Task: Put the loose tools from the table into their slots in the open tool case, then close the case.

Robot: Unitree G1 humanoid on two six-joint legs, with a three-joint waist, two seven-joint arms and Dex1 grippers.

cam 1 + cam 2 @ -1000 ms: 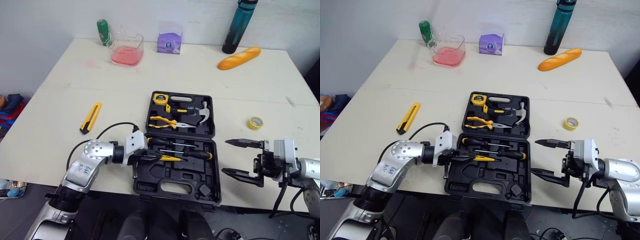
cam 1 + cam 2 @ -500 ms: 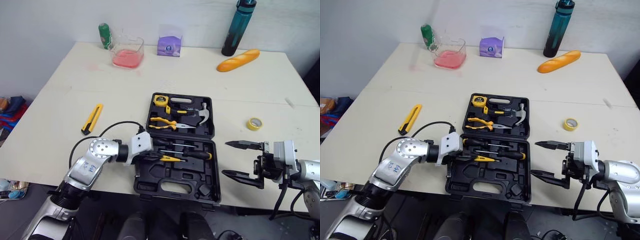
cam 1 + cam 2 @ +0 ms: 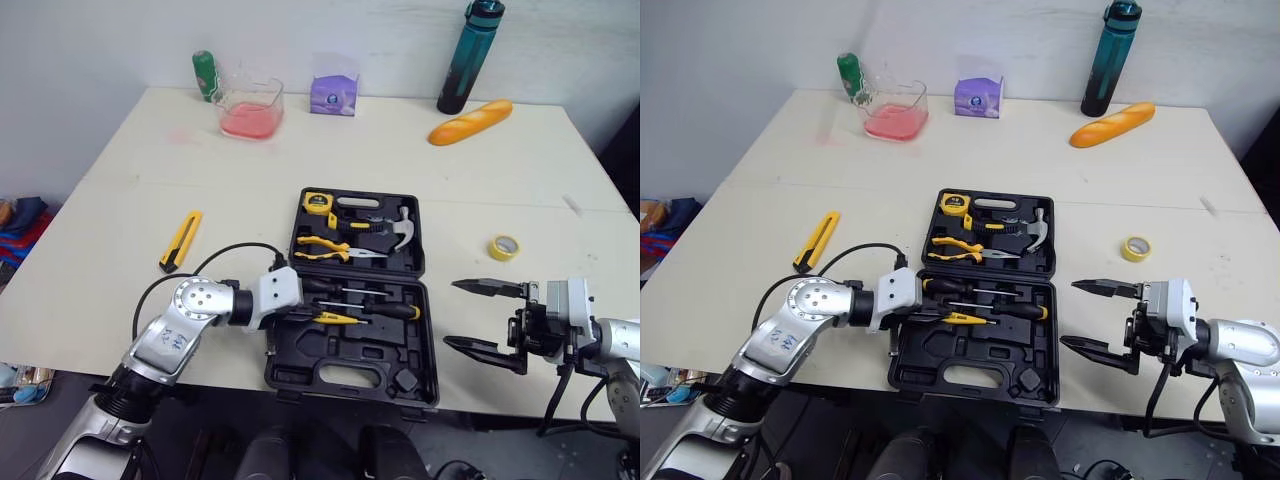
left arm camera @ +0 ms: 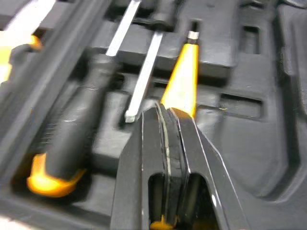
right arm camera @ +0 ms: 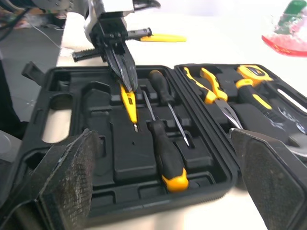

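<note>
My left arm has pushed rightward, just left of the frame's centre. Its white wrist housing (image 3: 282, 296) still overlaps the left rim of the tool case (image 3: 345, 372), as it did a second ago. Less black finger shows between that housing and the yellow screwdriver (image 3: 340, 319) lying in the case. My head has shifted, nudging the whole scene slightly leftward.
</note>
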